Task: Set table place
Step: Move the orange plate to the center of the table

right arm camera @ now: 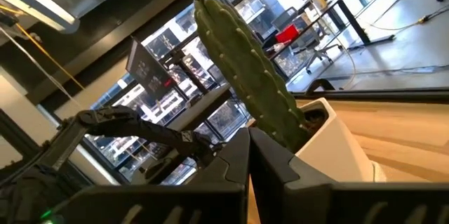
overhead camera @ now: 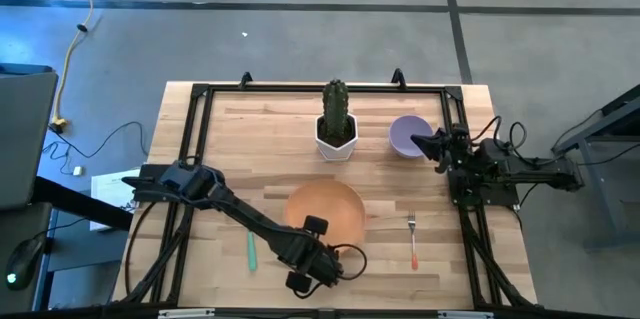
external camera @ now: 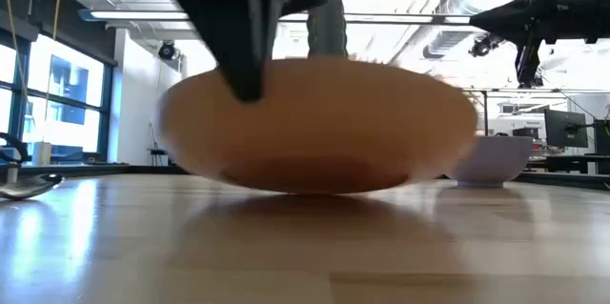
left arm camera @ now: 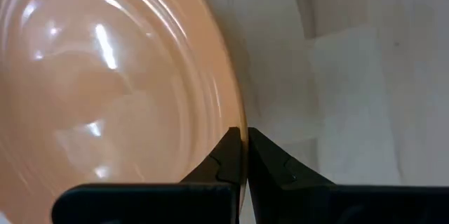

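The round orange plate (overhead camera: 325,211) lies near the table's front middle and fills the low view (external camera: 315,123). My left gripper (overhead camera: 328,251) is at the plate's near edge, shut on its rim. The spoon with the green handle (overhead camera: 252,251) lies left of the plate. The fork with the orange handle (overhead camera: 412,241) lies right of it. The lavender bowl (overhead camera: 408,135) stands at the back right beside the cactus. My right gripper (overhead camera: 420,141) is shut and empty, held high above the bowl's right side (external camera: 481,23). My left gripper pinches the plate's rim (left arm camera: 237,115) at its near edge between the two fingertips, one finger over the plate's inside (left arm camera: 226,155) and one outside it. The fingers come from the table's near side, slanting down. The plate's near edge is lifted off the table.
A green cactus in a white pot (overhead camera: 337,124) stands at the back middle, just left of the bowl, and shows close ahead in the right wrist view (right arm camera: 245,76). The black frame rail (overhead camera: 200,139) runs around the wooden tabletop (overhead camera: 260,149).
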You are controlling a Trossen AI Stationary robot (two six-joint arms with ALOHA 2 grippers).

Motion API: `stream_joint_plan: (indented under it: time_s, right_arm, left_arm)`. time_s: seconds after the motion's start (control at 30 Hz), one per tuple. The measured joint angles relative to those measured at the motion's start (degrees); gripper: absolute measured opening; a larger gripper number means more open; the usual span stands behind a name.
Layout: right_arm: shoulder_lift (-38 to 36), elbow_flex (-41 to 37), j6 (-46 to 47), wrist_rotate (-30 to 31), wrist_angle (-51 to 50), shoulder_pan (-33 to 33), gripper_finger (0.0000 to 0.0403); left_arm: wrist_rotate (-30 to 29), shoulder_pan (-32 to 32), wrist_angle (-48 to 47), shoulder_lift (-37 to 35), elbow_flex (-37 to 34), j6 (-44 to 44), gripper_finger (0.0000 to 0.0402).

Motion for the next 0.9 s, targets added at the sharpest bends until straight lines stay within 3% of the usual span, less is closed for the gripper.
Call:
stream_joint_plan:
  time_s: [0.9]
  right_arm:
    - [-0.01,0.0,0.0,-0.34,-1.08,0.01,0.0]
  left_arm:
    - [2.94,-0.01,4.76,4.3,-1.29,1.93,0.0]
